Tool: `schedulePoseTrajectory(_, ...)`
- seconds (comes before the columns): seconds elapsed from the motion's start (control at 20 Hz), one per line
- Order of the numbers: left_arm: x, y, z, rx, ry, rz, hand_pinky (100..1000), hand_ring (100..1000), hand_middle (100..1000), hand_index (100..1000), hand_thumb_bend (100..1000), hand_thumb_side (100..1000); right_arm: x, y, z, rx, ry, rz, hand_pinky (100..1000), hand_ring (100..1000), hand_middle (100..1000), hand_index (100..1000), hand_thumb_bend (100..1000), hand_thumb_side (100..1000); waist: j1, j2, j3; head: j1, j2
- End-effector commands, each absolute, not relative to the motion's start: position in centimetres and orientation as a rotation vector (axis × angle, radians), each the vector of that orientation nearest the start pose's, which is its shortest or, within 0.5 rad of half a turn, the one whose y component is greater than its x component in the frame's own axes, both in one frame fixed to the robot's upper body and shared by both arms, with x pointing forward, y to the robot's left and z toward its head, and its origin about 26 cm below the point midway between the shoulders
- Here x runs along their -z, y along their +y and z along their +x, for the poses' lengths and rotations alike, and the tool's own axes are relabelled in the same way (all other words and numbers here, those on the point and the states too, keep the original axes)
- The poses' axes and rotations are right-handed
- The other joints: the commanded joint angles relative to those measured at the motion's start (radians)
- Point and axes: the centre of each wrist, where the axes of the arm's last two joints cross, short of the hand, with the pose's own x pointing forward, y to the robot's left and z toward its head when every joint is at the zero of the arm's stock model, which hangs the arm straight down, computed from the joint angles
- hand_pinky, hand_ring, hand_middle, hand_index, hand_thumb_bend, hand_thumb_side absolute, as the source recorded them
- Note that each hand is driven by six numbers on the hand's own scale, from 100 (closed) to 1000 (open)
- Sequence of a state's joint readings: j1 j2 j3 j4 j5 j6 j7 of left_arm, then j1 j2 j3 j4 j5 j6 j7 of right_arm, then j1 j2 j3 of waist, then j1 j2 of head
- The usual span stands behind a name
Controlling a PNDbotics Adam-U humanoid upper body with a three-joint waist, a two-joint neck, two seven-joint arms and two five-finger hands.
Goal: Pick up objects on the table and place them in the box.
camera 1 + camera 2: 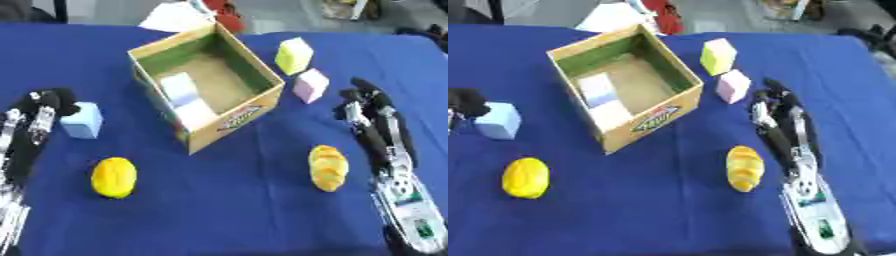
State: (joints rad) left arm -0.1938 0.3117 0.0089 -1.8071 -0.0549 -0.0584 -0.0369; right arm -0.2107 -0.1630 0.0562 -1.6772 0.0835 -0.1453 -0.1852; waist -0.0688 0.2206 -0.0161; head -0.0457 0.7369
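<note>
Blue cloth-covered table (227, 210) seen from above. Centre: an open cardboard box (262, 97) with green inner walls, holding two pale blocks (188, 100) against its near-left wall. The box's near outer face carries a printed logo (238, 118) in red and yellow; its lettering cannot be read.

Right of the box: a yellow-green cube (295, 55) and, just in front of it, a pink cube (311, 85), close together on the table. Nearer the camera, a bread loaf (328, 167) lies beside the right arm, and a lemon (114, 177) lies at lower left. A light-blue cube (82, 120) stands left of the box.

Left robot hand (45, 107): just beside the light-blue cube, apparently touching its left side; whether its fingers are curled cannot be told. Right robot hand (363, 102): hovering near the pink cube, apart from it, fingers extended and holding nothing.
</note>
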Motion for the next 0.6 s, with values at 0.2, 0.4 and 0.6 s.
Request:
schedulePoseTrajectory(0.2,-17.4,31.4,31.8,0.595,-2.081,0.419,761,660,630,759,100,654,-8.3,-24.6,32.3,-0.125,-2.048,-0.234,579,588,666,859,100,567,0.026,-0.023,-0.002,-0.005,-0.002)
schedulePoseTrajectory(0.4,-21.2,33.4,32.9,0.900,-2.024,0.575,780,692,675,804,100,564,-8.2,-24.8,32.2,-0.133,-2.042,-0.239,579,587,666,859,100,567,0.034,-0.029,-0.008,-0.005,0.004)
schedulePoseTrajectory(0.6,-25.5,34.7,34.2,1.273,-1.867,0.726,790,719,717,840,102,464,-8.0,-24.9,32.1,-0.143,-2.035,-0.242,579,587,666,859,100,567,0.042,-0.034,-0.015,-0.001,0.010)
